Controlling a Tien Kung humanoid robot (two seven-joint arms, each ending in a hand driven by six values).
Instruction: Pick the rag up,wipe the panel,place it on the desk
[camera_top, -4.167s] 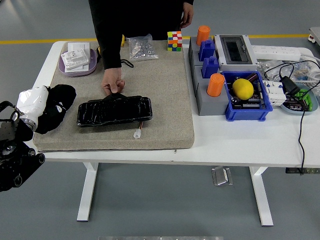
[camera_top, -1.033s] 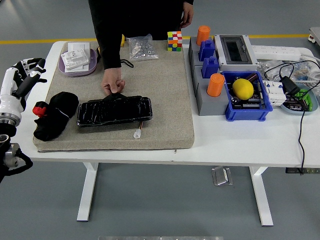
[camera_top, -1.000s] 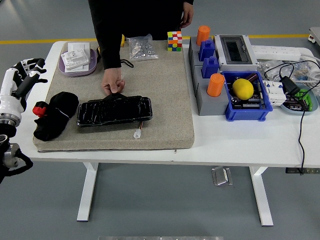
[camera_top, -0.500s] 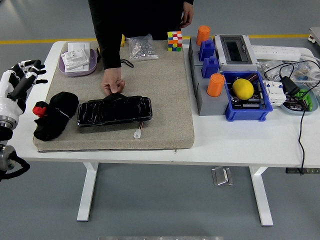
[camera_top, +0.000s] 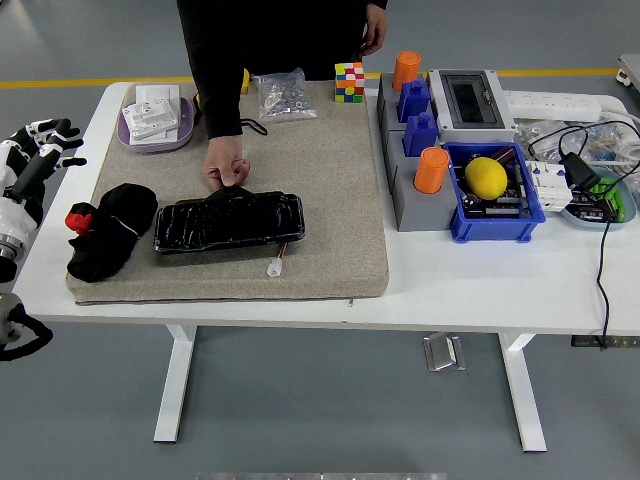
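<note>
On coarse mat (camera_top: 330, 190), lumpy black rag (camera_top: 105, 243)

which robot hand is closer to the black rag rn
Left. The left hand hangs open off the table's left edge, just left of the rag; the right hand is out of view.

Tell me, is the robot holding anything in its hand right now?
No. The robot's left hand is off the table's left edge, fingers spread, empty. The black cloth rag lies loose on the beige mat. Only the person's hand grips the glossy black panel's far edge.
</note>
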